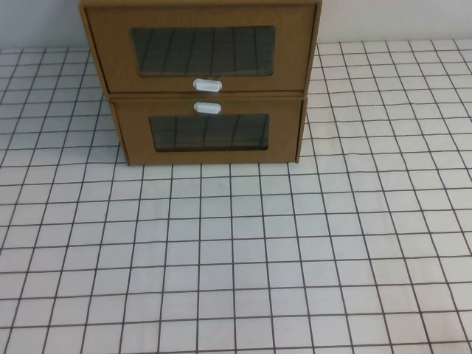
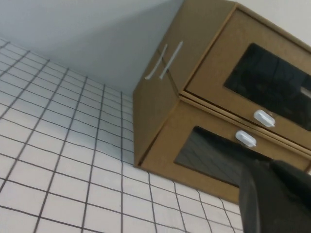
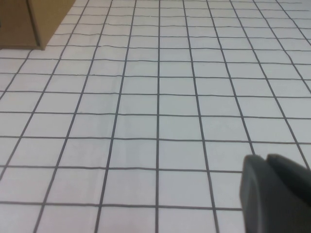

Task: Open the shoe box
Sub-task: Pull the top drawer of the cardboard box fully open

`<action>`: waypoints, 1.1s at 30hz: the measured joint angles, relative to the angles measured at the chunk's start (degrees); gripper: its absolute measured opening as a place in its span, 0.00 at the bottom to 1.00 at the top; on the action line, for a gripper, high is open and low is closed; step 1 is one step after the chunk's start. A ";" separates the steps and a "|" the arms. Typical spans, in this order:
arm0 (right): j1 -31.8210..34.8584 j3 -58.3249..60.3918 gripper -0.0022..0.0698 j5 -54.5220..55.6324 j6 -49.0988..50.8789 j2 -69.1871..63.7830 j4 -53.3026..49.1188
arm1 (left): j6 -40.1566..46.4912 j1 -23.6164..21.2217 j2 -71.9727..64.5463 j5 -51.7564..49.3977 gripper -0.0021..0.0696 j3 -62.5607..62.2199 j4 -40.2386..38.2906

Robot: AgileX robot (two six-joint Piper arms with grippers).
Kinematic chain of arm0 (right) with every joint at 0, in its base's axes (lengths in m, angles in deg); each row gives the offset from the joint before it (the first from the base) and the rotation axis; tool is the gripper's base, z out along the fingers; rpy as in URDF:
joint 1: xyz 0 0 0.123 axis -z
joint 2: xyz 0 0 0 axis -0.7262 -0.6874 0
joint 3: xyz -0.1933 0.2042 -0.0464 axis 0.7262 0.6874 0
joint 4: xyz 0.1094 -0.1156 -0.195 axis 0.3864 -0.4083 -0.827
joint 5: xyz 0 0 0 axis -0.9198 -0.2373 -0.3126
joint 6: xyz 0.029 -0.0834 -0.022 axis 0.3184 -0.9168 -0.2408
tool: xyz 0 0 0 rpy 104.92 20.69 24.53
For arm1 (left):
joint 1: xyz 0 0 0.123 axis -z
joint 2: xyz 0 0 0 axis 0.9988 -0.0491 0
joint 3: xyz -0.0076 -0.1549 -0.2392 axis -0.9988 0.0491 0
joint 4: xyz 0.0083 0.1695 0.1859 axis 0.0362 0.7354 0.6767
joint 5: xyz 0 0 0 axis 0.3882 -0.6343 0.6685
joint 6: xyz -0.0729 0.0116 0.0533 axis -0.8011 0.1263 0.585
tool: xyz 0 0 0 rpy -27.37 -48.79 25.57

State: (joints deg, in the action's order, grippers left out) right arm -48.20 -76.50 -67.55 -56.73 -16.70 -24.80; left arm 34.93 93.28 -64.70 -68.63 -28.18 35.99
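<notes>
Two brown cardboard shoe boxes are stacked at the back of the table, both closed. The upper box [image 1: 110,44] and the lower box [image 1: 133,133] each have a dark front window. A white handle [image 1: 207,85] sits on the upper front, and another white handle [image 1: 207,108] on the lower front. Neither gripper shows in the high view. In the left wrist view my left gripper [image 2: 269,167] is shut and empty, well away from the lower box [image 2: 160,141]. My right gripper [image 3: 266,160] is shut and empty over the tablecloth, far from the box corner [image 3: 24,24].
A white cloth with a dark grid [image 1: 236,258] covers the table in front of and beside the boxes. A pale wall [image 2: 87,34] rises behind the boxes.
</notes>
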 joint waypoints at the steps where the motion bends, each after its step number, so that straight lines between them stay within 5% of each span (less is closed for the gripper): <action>1: 0.00 0.00 0.01 0.00 0.00 0.00 0.00 | 0.00 0.00 -1.37 -1.89 0.02 -1.75 0.50; 9: 0.00 0.00 0.01 0.00 0.00 0.00 0.00 | 8.01 0.00 -29.56 -22.17 0.02 -29.82 7.69; 20: 0.00 0.00 0.01 0.00 0.00 0.00 0.00 | 36.38 0.00 -72.46 -37.62 0.02 -75.46 -9.41; 33: 0.00 0.00 0.01 0.00 0.00 0.00 0.00 | 35.90 3.69 -109.04 -52.14 0.02 -121.96 -11.21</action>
State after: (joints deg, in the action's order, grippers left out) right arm -48.20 -76.50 -67.55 -56.73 -16.70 -24.80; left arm 70.83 96.97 -173.74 -120.77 -150.15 24.78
